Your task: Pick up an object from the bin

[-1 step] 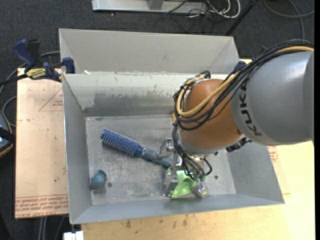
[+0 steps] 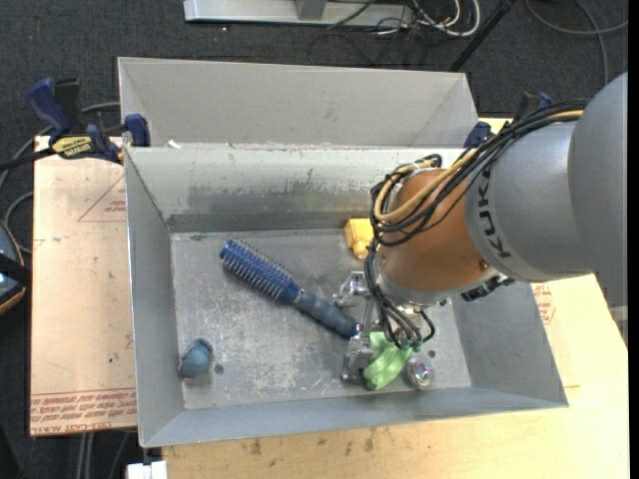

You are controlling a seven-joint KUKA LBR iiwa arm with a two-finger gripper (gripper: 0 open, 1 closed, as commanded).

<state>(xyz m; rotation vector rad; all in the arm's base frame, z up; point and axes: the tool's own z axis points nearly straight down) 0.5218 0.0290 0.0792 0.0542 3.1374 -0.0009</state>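
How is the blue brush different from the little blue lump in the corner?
The blue brush is long and thin with bristles; the blue lump is small and rounded. The brush lies slanting across the middle of the bin; the lump sits alone near the lower left corner. The brush is bright blue; the lump is greyer. Both are bluish and lie on its floor.

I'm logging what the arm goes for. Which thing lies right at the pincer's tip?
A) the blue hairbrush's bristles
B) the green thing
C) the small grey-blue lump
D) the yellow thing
B: the pincer is down at the near right of the bin with the green thing at its tip; the hairbrush bristles and the lump lie further left.
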